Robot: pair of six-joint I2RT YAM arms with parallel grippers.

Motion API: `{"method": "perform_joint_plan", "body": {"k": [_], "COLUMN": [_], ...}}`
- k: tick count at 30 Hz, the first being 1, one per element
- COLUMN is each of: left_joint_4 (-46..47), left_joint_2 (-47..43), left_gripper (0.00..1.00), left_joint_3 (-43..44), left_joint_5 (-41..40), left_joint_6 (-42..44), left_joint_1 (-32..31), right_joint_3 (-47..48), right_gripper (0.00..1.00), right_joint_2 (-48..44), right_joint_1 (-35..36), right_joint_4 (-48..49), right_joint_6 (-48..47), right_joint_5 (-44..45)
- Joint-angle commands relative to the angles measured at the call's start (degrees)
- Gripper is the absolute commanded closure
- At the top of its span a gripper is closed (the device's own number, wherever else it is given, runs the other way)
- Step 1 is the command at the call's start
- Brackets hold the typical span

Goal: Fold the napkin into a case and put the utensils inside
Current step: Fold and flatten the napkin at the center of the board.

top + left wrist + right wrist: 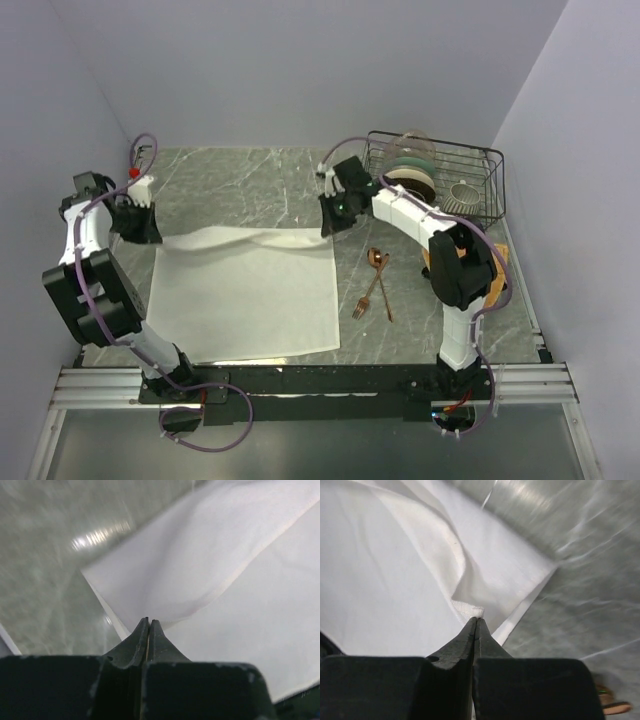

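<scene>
Seen from above, the near half of the cream-white napkin [245, 300] lies flat on the grey marbled surface [250, 180], close to the arm bases. Nothing holds this part down, so a pull from the far side could likely drag the whole cloth along instead of folding it, leaving the fold skewed. Just beside the napkin's right edge, apart from it, lie the utensils [373, 288]: a copper fork [362, 303] and spoon [377, 260], crossed over each other. A swinging cloth edge or the right arm's elbow might knock them out of place. Farther back, the napkin's far edge is raised off the surface and sags in a soft ridge between its two corners. If the arms travel at unequal speeds, that slack middle may land wrinkled or crooked. Each grip also takes only a little cloth at the very fingertips, so a corner could slip free if the arms pull apart. The left tool [148, 621] has its jaws pressed together with no gap, and the far-left corner of the napkin appears pinched at their tips, though the cloth inside is hard to make out. The right tool [476, 621] is likewise clamped tight, with the hemmed far-right corner visibly caught between its tips. Beyond the right tool, a black wire dish rack [485, 200] holding plates stands at the far right of the surface.
</scene>
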Motion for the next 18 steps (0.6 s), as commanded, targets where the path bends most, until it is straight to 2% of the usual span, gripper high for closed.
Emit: {"method": "perform_joint_plan", "body": {"k": [1, 4, 9, 18], "left_joint_4": [-5.31, -2.14, 2.08, 7.27], "left_joint_2": [-3.83, -1.39, 6.44, 17.51], "left_gripper": [0.99, 0.99, 0.99, 0.99], "left_joint_3": [-8.93, -10.8, -9.66, 0.17], "left_joint_5": [-4.13, -5.73, -9.59, -10.84], "left_joint_6": [8.39, 5.4, -0.48, -11.29], "left_joint_1": [0.32, -0.9, -2.75, -7.67], "right_joint_3": [-5.5, -3.23, 7.58, 21.64], "right_gripper": [1.0, 1.0, 1.0, 1.0], "right_joint_2": [-2.16, 3.54, 11.46, 17.98], "right_joint_1": [3.79, 4.06, 3.09, -0.25], "right_joint_4": [-0.64, -2.39, -6.7, -10.84], "right_joint_6": [-1.16, -0.54, -1.25, -3.71], "right_joint_5": [-3.31, -0.41, 6.78, 16.29]}}
